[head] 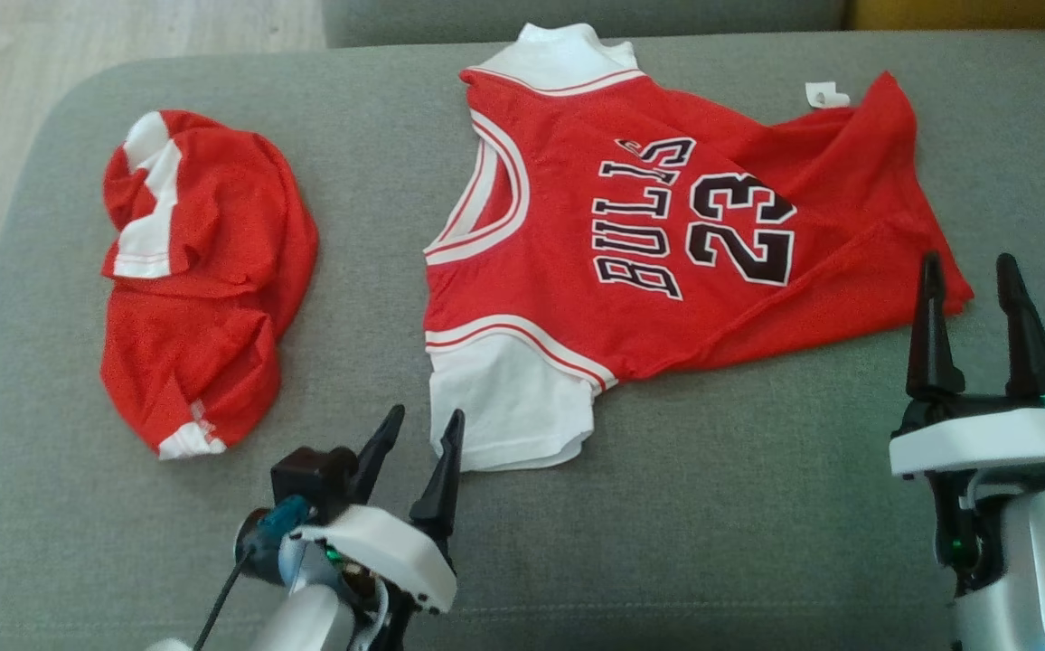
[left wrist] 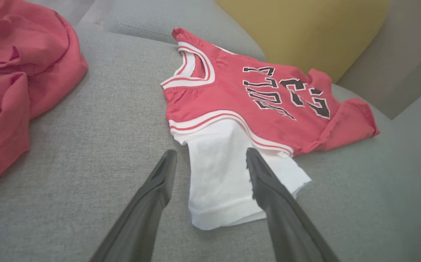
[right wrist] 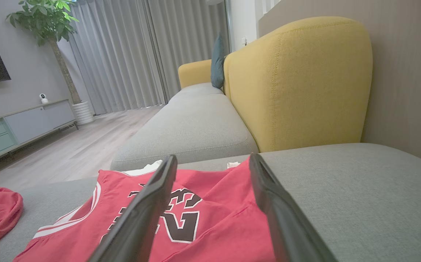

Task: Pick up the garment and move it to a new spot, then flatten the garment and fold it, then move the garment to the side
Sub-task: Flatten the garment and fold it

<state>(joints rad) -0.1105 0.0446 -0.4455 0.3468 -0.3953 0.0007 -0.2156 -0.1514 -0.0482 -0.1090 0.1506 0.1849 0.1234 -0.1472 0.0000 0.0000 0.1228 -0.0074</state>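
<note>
A red jersey (head: 577,226) with "BULLS 23" in black and white sleeves lies spread, slightly wrinkled, on the grey sofa cushion (head: 757,506). My left gripper (head: 425,418) stands open just at the near white sleeve; in the left wrist view, the left gripper (left wrist: 211,154) has its fingers straddling that sleeve of the jersey (left wrist: 232,94) from above. My right gripper (head: 968,260) is open at the jersey's right hem corner. The right wrist view has the right gripper (right wrist: 213,158) low over the jersey (right wrist: 217,218), with nothing between its fingers.
A crumpled red-and-white garment (head: 206,271) lies on the cushion's left part, also visible as a crumpled garment (left wrist: 14,72) in the left wrist view. A yellow backrest (right wrist: 298,83) rises behind the cushion. The cushion's rounded left edge drops to wooden floor (head: 125,27).
</note>
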